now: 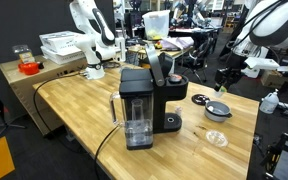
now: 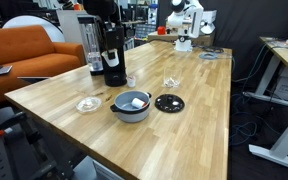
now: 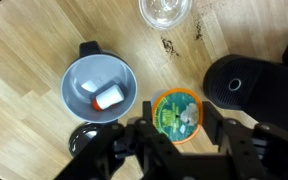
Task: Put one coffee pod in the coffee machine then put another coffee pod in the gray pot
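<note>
A big wooden table (image 1: 74,120) holds everything. The black coffee machine (image 1: 142,100) stands on it, with a clear water tank on its front in an exterior view.

The tool (image 3: 176,130) hangs up high, close to the top of the coffee machine. In the wrist view it comes in from the bottom. Its two fingers sit on both sides of a coffee pod (image 3: 177,112) and pinch it tight. This pod has a green top and an orange edge. It is up in the air, not on the table.

The gray pot (image 3: 84,75) is round and stands on the table. In the wrist view it is at 9 o'clock from the held pod, and the coffee machine is at 3 o'clock. A flat black lid (image 2: 169,102) lies on the table just beside the pot.

A flat clear lid (image 3: 164,10) is at 12 o'clock from the held pod.

Inside the pot lies a small white and orange thing (image 3: 106,98) on its side. It looks like another pod.
</note>
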Robot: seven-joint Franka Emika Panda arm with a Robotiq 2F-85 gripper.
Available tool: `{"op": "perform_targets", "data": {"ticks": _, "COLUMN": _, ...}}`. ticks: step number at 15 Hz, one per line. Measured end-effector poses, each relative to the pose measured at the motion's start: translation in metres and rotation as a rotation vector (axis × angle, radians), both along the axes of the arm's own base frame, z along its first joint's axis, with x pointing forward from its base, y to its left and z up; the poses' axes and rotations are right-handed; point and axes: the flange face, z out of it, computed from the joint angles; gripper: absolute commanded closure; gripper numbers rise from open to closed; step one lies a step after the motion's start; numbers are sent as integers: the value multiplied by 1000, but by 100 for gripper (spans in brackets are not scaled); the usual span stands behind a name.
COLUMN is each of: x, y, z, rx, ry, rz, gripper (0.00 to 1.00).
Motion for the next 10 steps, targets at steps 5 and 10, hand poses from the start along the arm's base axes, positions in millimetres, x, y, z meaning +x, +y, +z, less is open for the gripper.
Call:
{"op": "perform_targets", "data": {"ticks": 5, "x": -6, "y": 1, "z": -1, "rx": 11, "ry": -15, "rz": -100, "gripper": 49}}
{"op": "perform_targets", "data": {"ticks": 10, "x": -11, "y": 1, "z": 1, "rx": 11, "ry": -32, "rz": -126, "gripper": 49}}
